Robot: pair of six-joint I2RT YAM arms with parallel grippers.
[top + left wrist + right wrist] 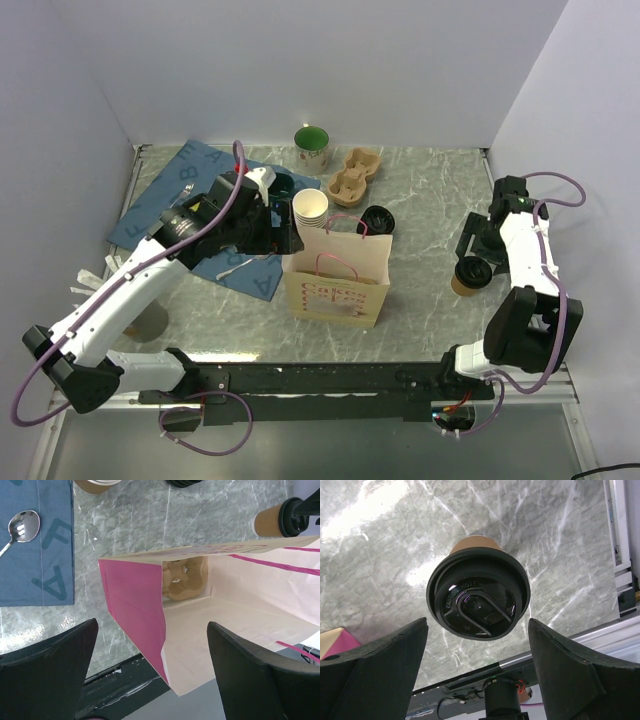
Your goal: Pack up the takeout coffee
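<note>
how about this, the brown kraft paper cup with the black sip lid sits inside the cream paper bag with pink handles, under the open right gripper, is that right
Not inside. The brown kraft paper cup with the black sip lid stands on the grey marble table, apart from the cream paper bag, as the top external view shows; it is under the open right gripper.

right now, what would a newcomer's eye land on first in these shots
The pink-sided paper bag standing open mid-table, with the open left gripper at its mouth and what looks like a pulp carrier inside. Then the lidded coffee on the table's right side, with the open right gripper poised above it.
</note>
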